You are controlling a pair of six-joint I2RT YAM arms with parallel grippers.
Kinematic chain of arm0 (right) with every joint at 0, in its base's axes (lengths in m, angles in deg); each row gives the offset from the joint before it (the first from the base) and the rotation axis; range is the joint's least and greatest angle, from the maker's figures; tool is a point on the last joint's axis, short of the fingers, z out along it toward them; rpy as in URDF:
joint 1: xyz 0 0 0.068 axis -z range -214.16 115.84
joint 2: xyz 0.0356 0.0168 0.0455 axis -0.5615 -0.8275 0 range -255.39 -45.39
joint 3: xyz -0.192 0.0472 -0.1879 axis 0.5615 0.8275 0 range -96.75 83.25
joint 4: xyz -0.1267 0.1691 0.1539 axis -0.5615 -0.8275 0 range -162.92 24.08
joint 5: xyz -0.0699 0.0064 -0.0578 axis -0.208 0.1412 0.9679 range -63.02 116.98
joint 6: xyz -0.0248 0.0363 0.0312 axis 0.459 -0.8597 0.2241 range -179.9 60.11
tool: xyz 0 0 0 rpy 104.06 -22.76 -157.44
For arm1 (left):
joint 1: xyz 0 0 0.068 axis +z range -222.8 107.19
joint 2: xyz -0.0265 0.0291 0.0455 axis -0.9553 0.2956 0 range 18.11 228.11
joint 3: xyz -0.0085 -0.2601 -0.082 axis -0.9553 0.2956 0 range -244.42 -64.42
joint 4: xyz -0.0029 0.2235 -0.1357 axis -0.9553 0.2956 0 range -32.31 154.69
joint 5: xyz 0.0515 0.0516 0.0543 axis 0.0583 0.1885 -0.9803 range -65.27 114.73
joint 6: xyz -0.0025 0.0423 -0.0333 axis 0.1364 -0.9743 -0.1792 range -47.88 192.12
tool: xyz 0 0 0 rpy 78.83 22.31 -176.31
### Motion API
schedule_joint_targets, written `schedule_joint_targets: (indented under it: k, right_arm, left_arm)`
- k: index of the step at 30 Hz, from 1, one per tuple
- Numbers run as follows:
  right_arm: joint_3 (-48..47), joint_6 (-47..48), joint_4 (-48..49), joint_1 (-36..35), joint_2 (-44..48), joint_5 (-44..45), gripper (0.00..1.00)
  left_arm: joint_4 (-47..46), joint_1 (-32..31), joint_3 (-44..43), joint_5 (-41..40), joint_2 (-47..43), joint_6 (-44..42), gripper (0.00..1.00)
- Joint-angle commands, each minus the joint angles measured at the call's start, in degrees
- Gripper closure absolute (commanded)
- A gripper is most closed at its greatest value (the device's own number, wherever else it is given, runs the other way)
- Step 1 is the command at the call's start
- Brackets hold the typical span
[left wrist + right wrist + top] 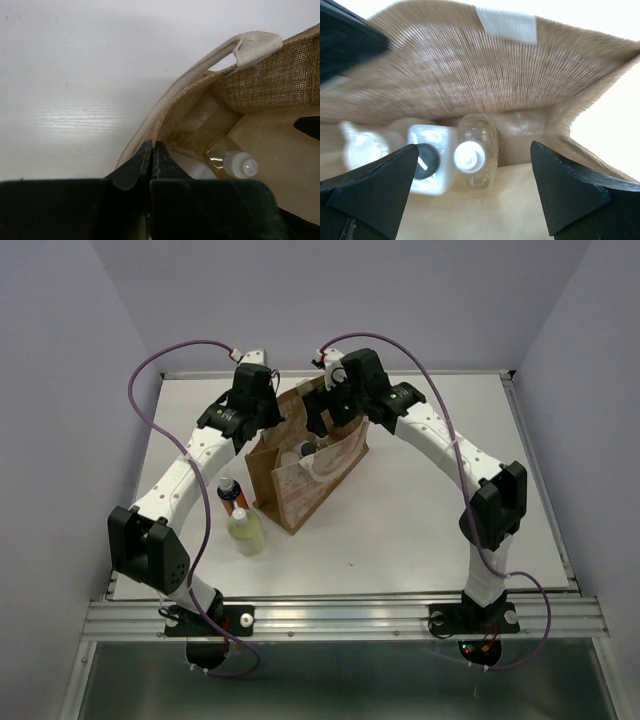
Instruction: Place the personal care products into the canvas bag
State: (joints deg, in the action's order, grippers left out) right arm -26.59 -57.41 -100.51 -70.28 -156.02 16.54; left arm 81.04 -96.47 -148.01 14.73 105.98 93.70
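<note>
The canvas bag stands upright mid-table. My left gripper is shut on the bag's rim by a cream strap handle, its jaws closed on the fabric in the left wrist view. My right gripper is open and empty over the bag's mouth. Inside the bag lie the white square bottle with black cap, the amber bottle with white cap, also in the left wrist view, and a blurred pale bottle. The orange bottle and pale yellow-green bottle stand left of the bag.
The white table has a raised metal edge at the front and right. Purple cables loop over both arms. The two standing bottles are close beside my left arm's forearm.
</note>
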Motion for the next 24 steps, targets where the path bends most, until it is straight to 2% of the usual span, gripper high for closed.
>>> schedule_joint_targets:
  k: [1,10,14,18,22,24]
  right_arm:
    - [-2.75,-1.25,1.1,-0.44,5.15,-3.96,0.0]
    - [-1.6,2.7,4.53,-3.43,13.15,-15.3,0.0]
    - [0.41,12.25,2.51,-12.72,15.26,-17.33,0.0]
    - [3.66,13.6,2.07,-18.1,14.92,-19.53,0.0]
    - [9.81,14.04,5.57,-23.46,15.0,-14.02,0.0]
    - [15.23,14.13,10.49,-26.0,15.88,-10.23,0.0]
  left_arm:
    - [-0.59,-0.16,-1.57,-1.6,-1.74,0.39,1.0]
    - [-0.68,-0.16,-1.22,-1.95,-1.22,0.57,1.0]
    - [-0.68,-0.16,-0.78,-2.13,-1.39,0.65,1.0]
    - [-0.59,-0.16,-0.08,-2.83,-2.18,1.18,1.0]
    - [-0.68,-0.16,0.18,-2.39,-2.71,1.18,1.0]
    - [-0.94,-0.16,0.62,-2.04,-3.06,1.09,1.0]
